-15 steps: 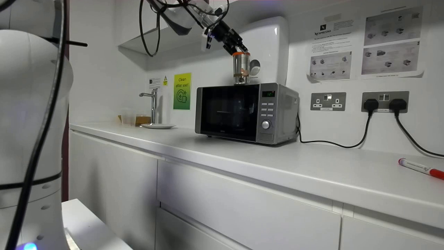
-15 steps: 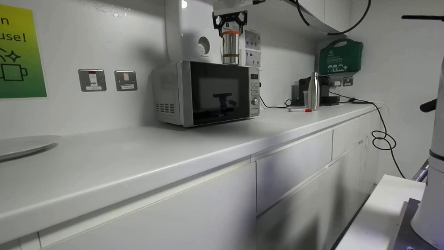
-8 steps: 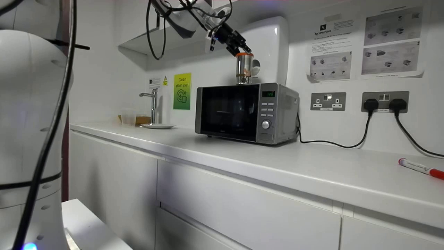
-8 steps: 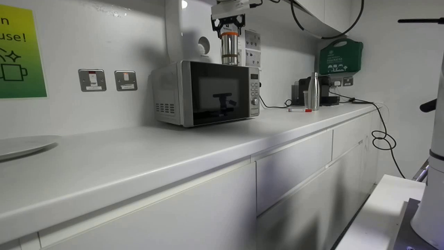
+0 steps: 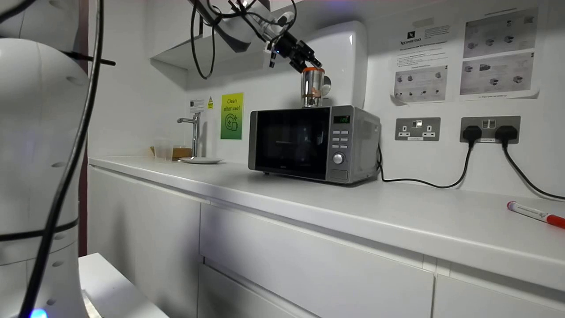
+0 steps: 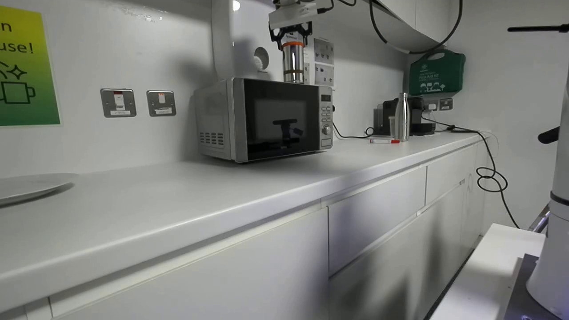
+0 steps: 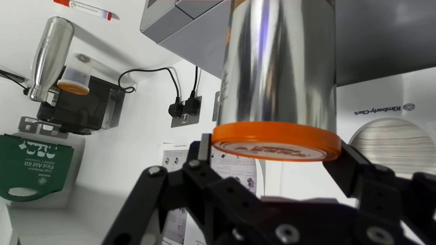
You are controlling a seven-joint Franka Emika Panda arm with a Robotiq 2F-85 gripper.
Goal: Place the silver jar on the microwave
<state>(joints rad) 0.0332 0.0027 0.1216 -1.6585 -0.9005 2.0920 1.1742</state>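
Note:
The silver jar (image 5: 312,86) is a shiny metal cylinder with an orange-rimmed lid. It is upright at the top front of the microwave (image 5: 293,143) in both exterior views. Its base is at or just above the top surface; I cannot tell if it touches. My gripper (image 5: 311,67) is shut on the jar's lid from above at a slant. In the wrist view, the fingers (image 7: 275,144) press on both sides of the orange lid of the jar (image 7: 279,68). The microwave (image 6: 280,120) has a dark glass door and stands on the counter.
A white wall-mounted dispenser (image 5: 342,57) stands close behind the jar. A white cupboard (image 5: 194,48) hangs above. A red marker (image 6: 384,141), a metal bottle (image 6: 402,118) and a black coffee machine (image 6: 418,116) are along the counter. A plate (image 6: 35,184) lies at its other end.
The gripper and jar have shifted slightly, rightward in an exterior view and a little leftward in an exterior view, over the microwave. The gripper has kept its hold on the jar.

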